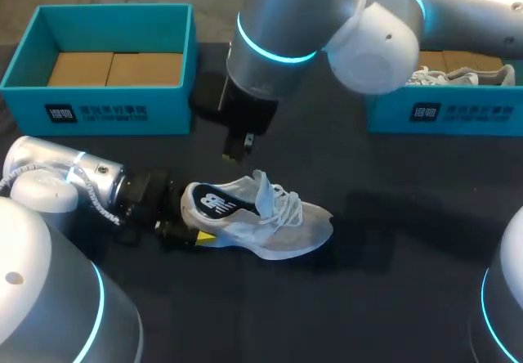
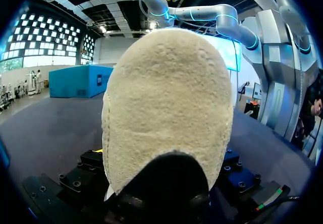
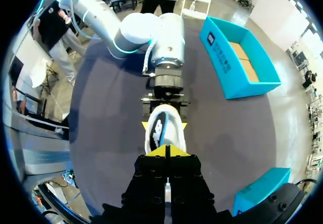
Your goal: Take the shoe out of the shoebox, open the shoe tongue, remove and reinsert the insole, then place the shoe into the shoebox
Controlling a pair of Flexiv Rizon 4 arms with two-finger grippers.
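One box (image 1: 98, 114): cardboard (image 1: 114, 69) | other box (image 1: 474, 114): sneaker (image 1: 458, 75) | left gripper (image 1: 194, 226) pinches shoe (image 1: 270, 220) | right gripper (image 3: 166, 151) closed

surface (image 1: 392, 298): dark, matte, spread below the right tool (image 1: 239, 146) | second box (image 1: 445, 109): teal, open-topped, at the surface's far edge, well off to that tool's right | spare shoe (image 1: 458, 75): pale, white-laced, lying inside the second box, partly hidden

Head view high behind, looking down on the counter (image 1: 392, 298), left wrist view close against the shoe (image 2: 166, 108) heel, right wrist view overhead, same shoe.
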